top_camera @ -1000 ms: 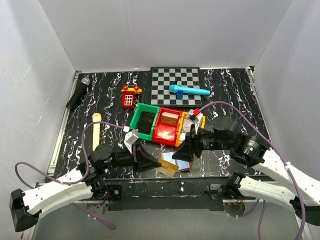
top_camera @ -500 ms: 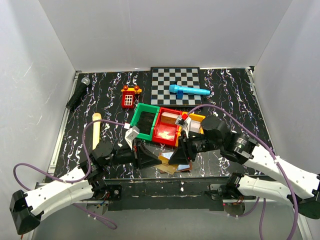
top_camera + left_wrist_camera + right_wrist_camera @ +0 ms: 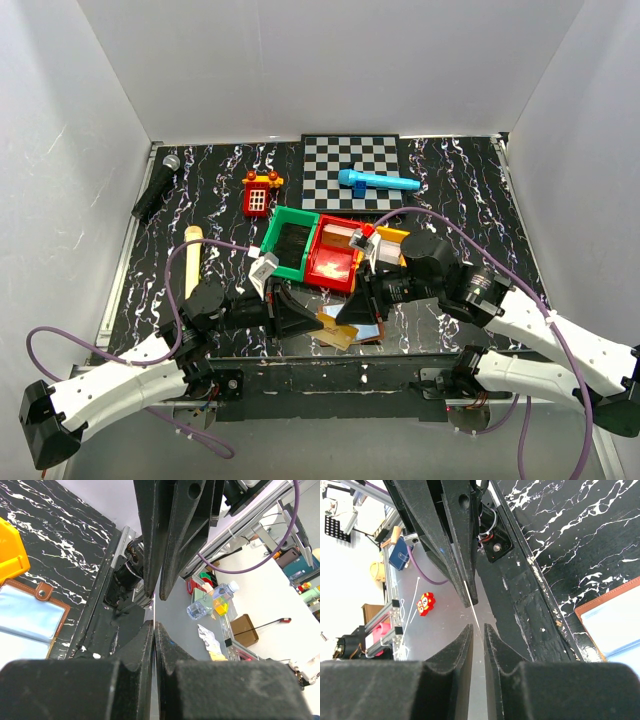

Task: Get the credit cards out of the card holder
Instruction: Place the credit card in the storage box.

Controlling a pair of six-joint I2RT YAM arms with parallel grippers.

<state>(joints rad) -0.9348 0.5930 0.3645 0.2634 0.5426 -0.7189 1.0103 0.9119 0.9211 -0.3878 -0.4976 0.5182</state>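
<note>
The card holder (image 3: 369,331) lies open near the table's front edge, brown with pale blue pockets (image 3: 27,615), and its corner also shows in the right wrist view (image 3: 615,612). My left gripper (image 3: 154,626) is shut on a thin credit card (image 3: 155,607), seen edge on and held above the front edge. My right gripper (image 3: 478,627) faces it with its jaws a narrow gap apart. The card's edge (image 3: 472,602) runs into that gap without either pad visibly pressing it. From above, the two grippers (image 3: 305,322) (image 3: 350,312) meet tip to tip. The tan card is the one held in my left gripper.
Green (image 3: 290,245), red (image 3: 335,258) and orange (image 3: 397,236) bins stand just behind the grippers. Further back are a chessboard (image 3: 330,160) with a blue toy (image 3: 378,181), a red toy (image 3: 259,195), a microphone (image 3: 157,187) and a wooden stick (image 3: 192,262).
My right gripper has swung left and down toward the left gripper, and its jaws have narrowed around the held card's edge. The left gripper has stayed shut on the card.
</note>
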